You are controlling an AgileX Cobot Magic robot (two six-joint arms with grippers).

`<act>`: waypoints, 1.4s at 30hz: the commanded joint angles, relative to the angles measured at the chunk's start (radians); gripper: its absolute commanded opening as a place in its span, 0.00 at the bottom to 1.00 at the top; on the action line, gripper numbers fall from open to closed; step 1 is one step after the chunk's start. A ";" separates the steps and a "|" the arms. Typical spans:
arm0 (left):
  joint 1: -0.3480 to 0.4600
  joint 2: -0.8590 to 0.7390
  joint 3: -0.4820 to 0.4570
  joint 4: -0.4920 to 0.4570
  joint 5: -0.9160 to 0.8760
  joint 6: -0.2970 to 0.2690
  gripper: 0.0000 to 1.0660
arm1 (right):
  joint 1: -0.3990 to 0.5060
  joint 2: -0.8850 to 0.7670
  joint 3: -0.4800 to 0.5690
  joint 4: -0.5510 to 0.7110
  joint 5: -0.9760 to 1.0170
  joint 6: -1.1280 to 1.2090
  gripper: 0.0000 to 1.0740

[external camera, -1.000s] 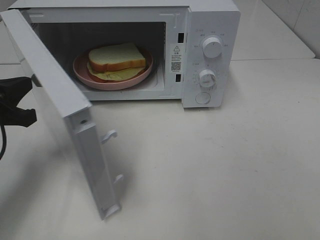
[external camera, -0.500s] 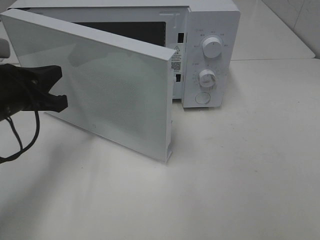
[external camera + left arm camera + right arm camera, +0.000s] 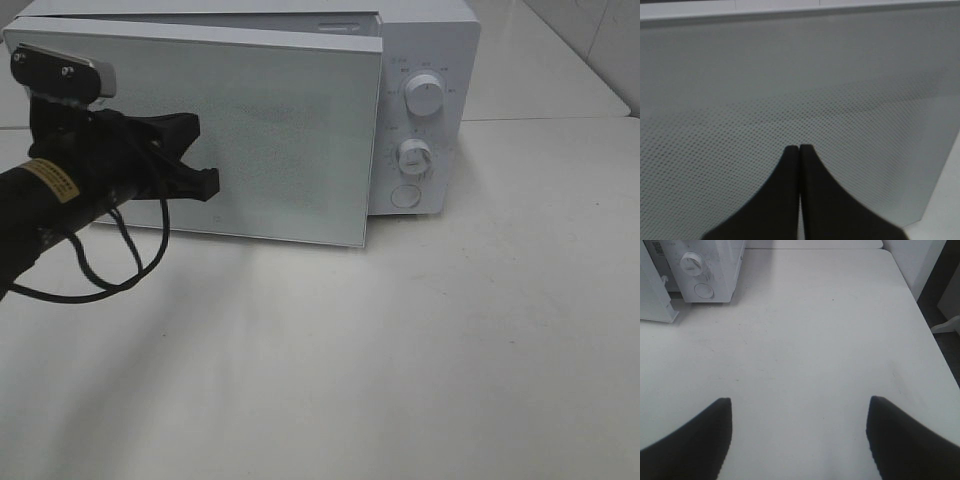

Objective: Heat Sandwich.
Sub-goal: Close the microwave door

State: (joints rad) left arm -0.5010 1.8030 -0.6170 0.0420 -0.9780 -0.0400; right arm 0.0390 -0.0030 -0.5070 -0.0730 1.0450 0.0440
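1. Because the door stands almost shut across the microwave, the sandwich is hidden in every view.
2. The door's free edge sits slightly proud of the control panel, with a thin gap along its top.
3. The left pincer has its black fingers pressed together, holding nothing. Its tips are right at the door's dotted face, but I cannot tell whether they touch it.
4. A yellow label on the left arm carries dark print too small to read. A black cable loops under the arm.
5. The panel has two white knobs, upper and lower, over a round button. Small marks ring the knobs and cannot be read.
6. The right pincer hangs over the bare bench, well apart from the microwave. Its fingers are spread wide with nothing between them.
7. The right wrist view shows the panel's lower corner and a scrap of printed sticker, unreadable.
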 commanded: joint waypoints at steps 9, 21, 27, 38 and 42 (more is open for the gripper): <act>-0.106 0.080 -0.168 -0.163 0.024 0.056 0.00 | -0.006 -0.029 0.001 0.002 -0.010 -0.002 0.68; -0.149 0.163 -0.371 -0.261 0.139 0.159 0.00 | -0.006 -0.029 0.001 0.002 -0.010 -0.002 0.68; -0.153 0.196 -0.462 -0.324 0.230 0.189 0.00 | -0.006 -0.029 0.001 0.002 -0.010 -0.002 0.68; -0.153 0.244 -0.574 -0.406 0.287 0.256 0.00 | -0.006 -0.029 0.001 0.002 -0.010 -0.001 0.68; -0.153 0.242 -0.574 -0.411 0.298 0.256 0.00 | -0.006 -0.029 0.001 0.002 -0.010 -0.001 0.68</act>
State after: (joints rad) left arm -0.6950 2.0380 -1.1590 -0.2480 -0.6250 0.2190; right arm 0.0390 -0.0030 -0.5070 -0.0720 1.0450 0.0440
